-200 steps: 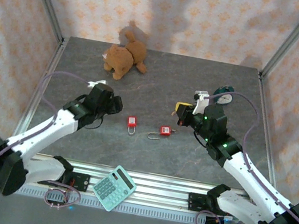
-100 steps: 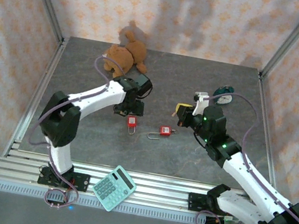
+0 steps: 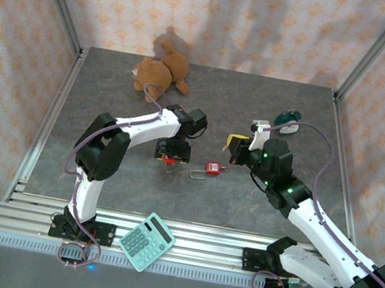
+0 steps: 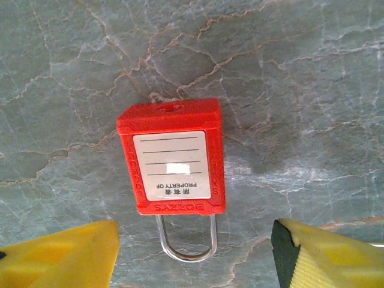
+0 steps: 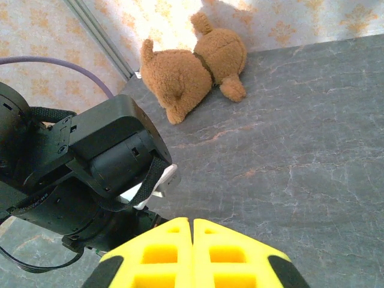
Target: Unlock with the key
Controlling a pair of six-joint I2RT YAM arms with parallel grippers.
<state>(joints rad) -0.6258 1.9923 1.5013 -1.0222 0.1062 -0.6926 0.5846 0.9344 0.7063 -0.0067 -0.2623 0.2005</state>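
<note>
Red padlock [image 4: 171, 156] lying flat, face up

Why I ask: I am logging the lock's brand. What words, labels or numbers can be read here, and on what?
"PROPERTY OF": on the white label of the red padlock, upside down in the left wrist view.
"BOZZYS": embossed on the padlock body beside the shackle.
Small characters by "PROPERTY OF" and the embossing along the label's sides: too blurred to read.
Calculator keys: too small to read.
</note>
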